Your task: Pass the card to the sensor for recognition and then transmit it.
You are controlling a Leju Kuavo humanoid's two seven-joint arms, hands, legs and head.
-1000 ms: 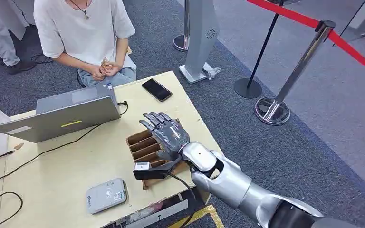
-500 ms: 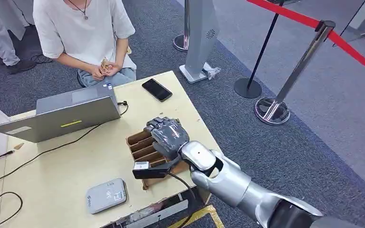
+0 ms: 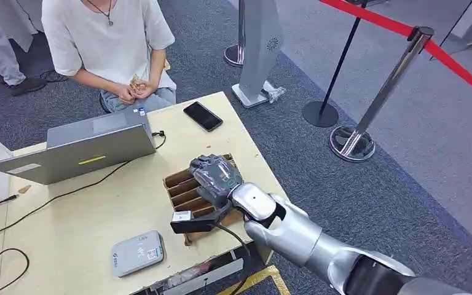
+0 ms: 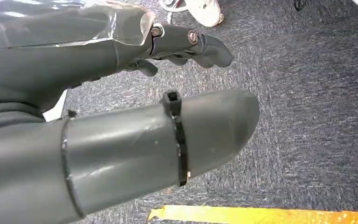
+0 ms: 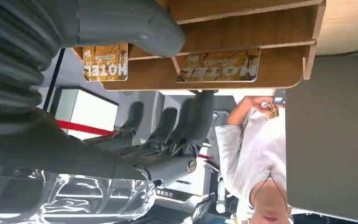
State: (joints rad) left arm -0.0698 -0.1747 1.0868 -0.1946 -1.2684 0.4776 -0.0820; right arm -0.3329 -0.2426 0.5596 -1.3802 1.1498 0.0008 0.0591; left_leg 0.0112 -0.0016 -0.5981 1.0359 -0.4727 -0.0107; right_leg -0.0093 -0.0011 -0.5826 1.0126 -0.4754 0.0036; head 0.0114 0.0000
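Since a second ago our right hand [image 3: 216,175] has curled its fingers down from flat and spread to bent over the wooden card rack [image 3: 184,184], which sits near the table's [image 3: 86,215] right edge, toward the front corner.

From the head view, we judge the step to be picking a card out of the rack; scanning and handing over are not yet begun. The grey rounded reader [image 3: 136,252] lies near the front edge, well apart from the rack. A laptop [image 3: 74,150] and a phone [image 3: 203,116] lie toward the back, where a person [image 3: 107,43] sits.

In the left wrist view, our left hand [image 4: 186,44] hangs over grey carpet, fingers loosely bent and holding nothing.

In the right wrist view, two glossy yellow hotel cards [image 5: 219,65] stand in the plywood slots. The thumb [image 5: 135,23] overlaps one card [image 5: 105,60], the dark fingers lie apart from the rack, and we cannot tell whether anything is pinched.

Next we need thumb and finger to close on one thin, slippery card edge and lift straight out.
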